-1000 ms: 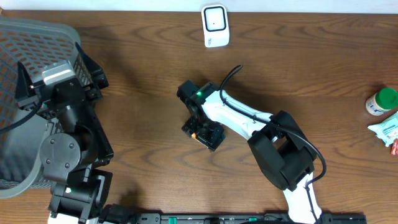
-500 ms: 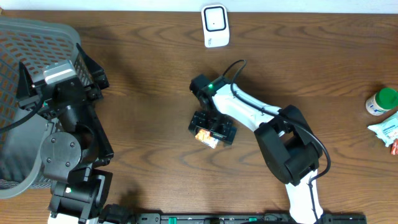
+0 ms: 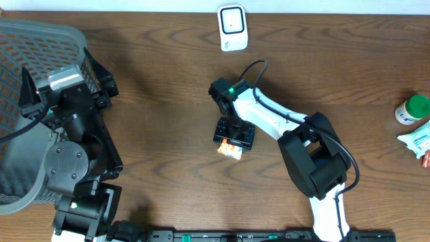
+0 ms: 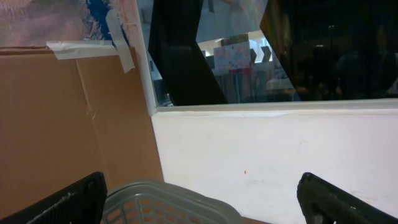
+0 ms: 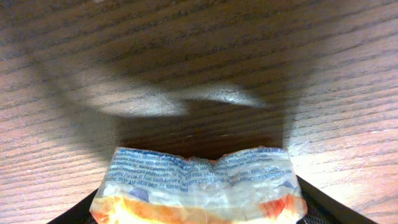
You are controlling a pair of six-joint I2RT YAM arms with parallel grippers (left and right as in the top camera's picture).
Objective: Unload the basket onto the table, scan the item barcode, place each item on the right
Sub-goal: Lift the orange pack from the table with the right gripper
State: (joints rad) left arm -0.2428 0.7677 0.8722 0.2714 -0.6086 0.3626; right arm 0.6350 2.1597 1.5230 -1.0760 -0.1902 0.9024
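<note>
Overhead, the right hand (image 3: pixel 232 143) is straddling the packet (image 3: pixel 229 150); clamping or not, I cannot tell. Left hand (image 4: pixel 202 202) is standing wide apart.

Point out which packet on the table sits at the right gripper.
The orange-and-clear packet in the middle, between the fingers of the right gripper; the white-and-teal packet lies away at the right edge of the table.

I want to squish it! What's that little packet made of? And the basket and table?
The packet looks like thin, shiny plastic film: it's crinkly and glints. The basket seems grey plastic mesh, matte. The table looks like wood; grain lines show, maybe only a wood-look top.
</note>
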